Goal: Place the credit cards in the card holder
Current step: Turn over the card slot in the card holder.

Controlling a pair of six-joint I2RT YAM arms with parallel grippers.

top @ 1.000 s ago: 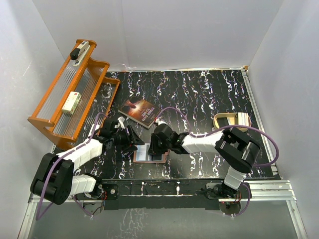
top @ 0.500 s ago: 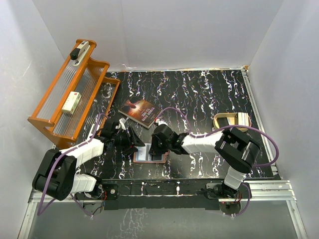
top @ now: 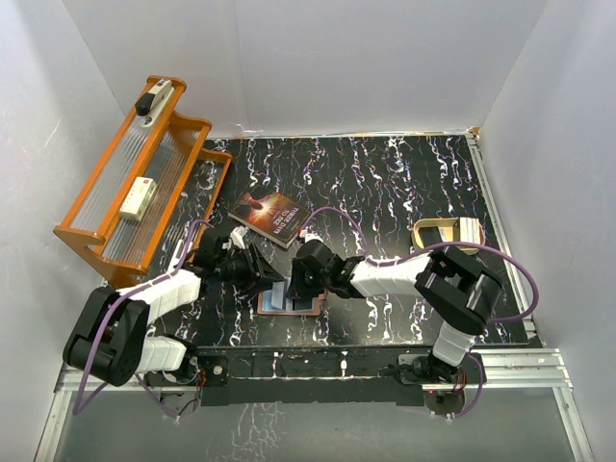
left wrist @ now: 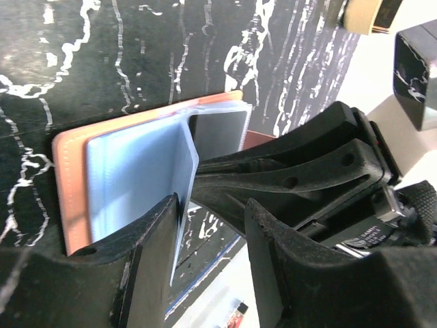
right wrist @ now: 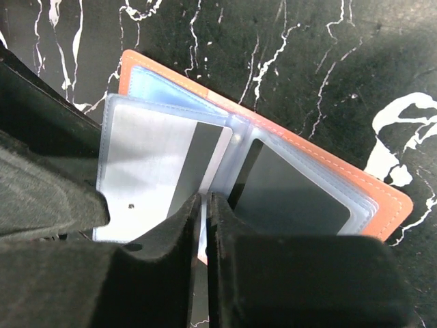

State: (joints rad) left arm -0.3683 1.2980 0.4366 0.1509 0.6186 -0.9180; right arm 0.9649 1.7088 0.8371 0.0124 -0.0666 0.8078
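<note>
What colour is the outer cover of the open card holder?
The card holder cover is salmon-orange; the right wrist view shows it best.

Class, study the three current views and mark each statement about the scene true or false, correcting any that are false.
1. The card holder lies open on the table. True.
2. The book rests on top of the card holder. False: it lies on the table beyond the card holder, apart from it.
3. The right gripper has its jaws wide apart. False: they are almost together.
4. A clear sleeve holds a card with a dark stripe. True.
5. The orange rack stands at the table's right side. False: it stands at the left.
</note>
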